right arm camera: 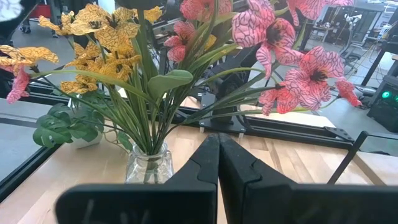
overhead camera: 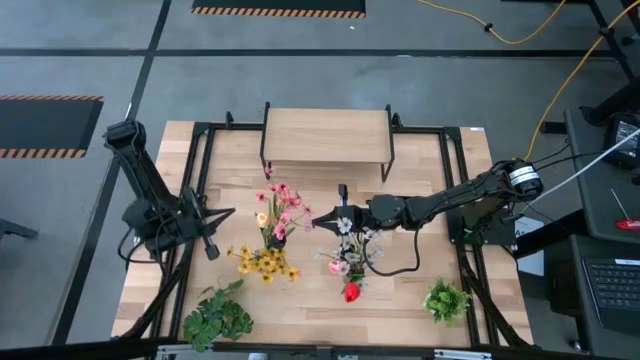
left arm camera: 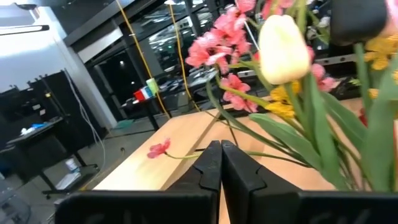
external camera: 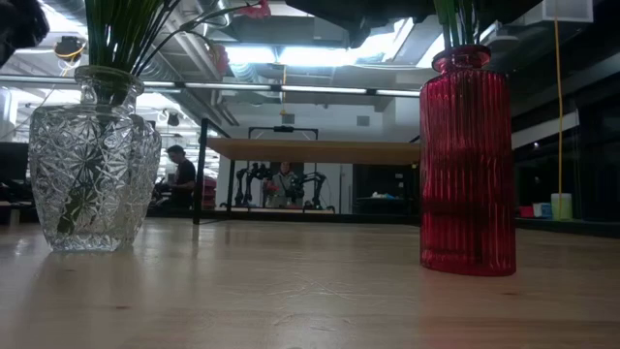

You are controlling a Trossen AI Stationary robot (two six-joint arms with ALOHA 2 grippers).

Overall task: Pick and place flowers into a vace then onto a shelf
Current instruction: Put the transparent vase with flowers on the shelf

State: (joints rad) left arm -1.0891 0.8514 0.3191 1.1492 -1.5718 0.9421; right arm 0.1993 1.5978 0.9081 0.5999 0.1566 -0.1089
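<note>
Presently the left gripper (left arm camera: 219,163) has its fingers pressed together on nothing, with pink and yellow flowers (overhead camera: 275,232) in a clear cut-glass vase (external camera: 94,160) just ahead of the tips. Beyond them, the right gripper (overhead camera: 322,222) is likewise closed and empty, between that vase and a red ribbed vase (external camera: 467,160). Behind both, the shelf (overhead camera: 326,136) stands bare.

A cut, clear glass vase (external camera: 94,160) and a ribbed, glossy red vase (external camera: 467,160) stand on smooth light wood tabletop (external camera: 291,291).
</note>
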